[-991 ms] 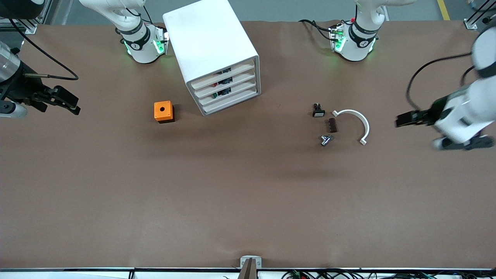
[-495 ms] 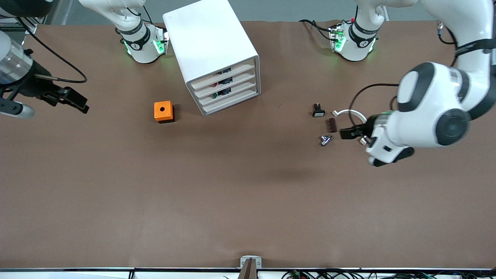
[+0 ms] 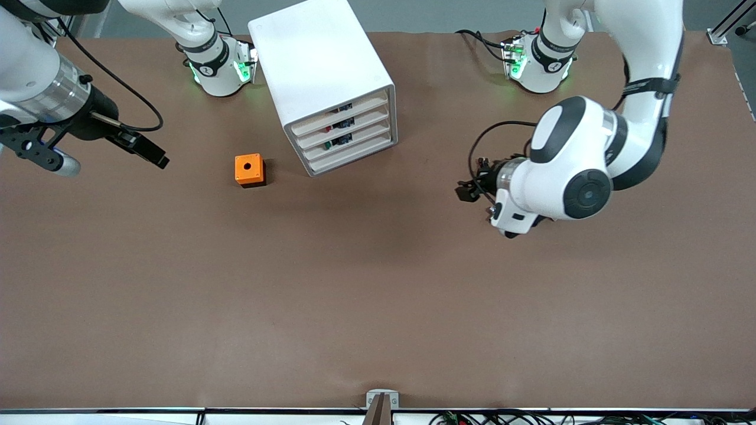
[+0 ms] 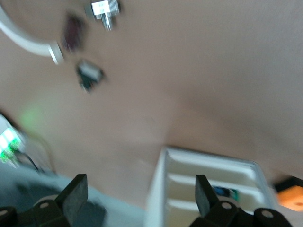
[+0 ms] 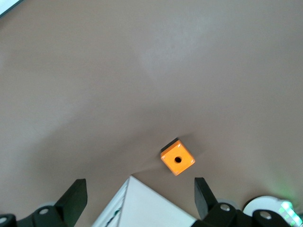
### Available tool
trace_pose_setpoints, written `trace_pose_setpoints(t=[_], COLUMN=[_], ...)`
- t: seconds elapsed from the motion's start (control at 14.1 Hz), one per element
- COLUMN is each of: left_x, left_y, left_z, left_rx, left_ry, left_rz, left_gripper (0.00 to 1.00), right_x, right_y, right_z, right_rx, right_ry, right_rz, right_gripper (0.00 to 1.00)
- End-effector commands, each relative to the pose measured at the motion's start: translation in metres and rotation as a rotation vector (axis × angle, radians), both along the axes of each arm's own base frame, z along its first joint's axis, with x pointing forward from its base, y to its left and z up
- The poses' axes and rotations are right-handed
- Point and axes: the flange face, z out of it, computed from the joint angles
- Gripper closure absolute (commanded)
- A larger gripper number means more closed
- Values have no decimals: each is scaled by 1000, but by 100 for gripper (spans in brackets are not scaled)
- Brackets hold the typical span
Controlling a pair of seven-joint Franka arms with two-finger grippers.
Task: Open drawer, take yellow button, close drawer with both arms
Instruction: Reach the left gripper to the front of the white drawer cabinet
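My left tool (image 3: pixel 466 193) hangs with its fingers spread wide over the bare counter (image 3: pixel 378 283), between the cabinet (image 3: pixel 322 77) and some small parts (image 4: pixel 90 75). My right tool (image 3: pixel 155 156) is spread wide too, up over the counter near the orange cube (image 3: pixel 249 169). The top drawer (image 3: pixel 338 114) is pushed in. I can see the button.
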Motion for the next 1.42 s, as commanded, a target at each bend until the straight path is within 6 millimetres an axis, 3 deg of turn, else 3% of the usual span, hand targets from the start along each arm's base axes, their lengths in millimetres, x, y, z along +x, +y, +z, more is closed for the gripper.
trace_pose_setpoints(t=[0.0, 0.35, 0.85, 1.34], left_x=[-9, -15, -33, -93], left_y=[-37, -90, -131, -181], left_z=[-18, -36, -99, -129], left_rx=[51, 125, 304, 484], left_ry=[168, 382, 708, 876], left_rz=[199, 475, 712, 637], left_gripper=[0, 0, 0, 0], right_x=[-7, -16, -19, -21], right_y=[16, 50, 57, 62], right_z=[0, -4, -7, -8], right_rx=[22, 11, 4, 1], right_ry=[20, 40, 45, 47], right_rz=[-73, -141, -142, -132], right_gripper=[0, 0, 0, 0])
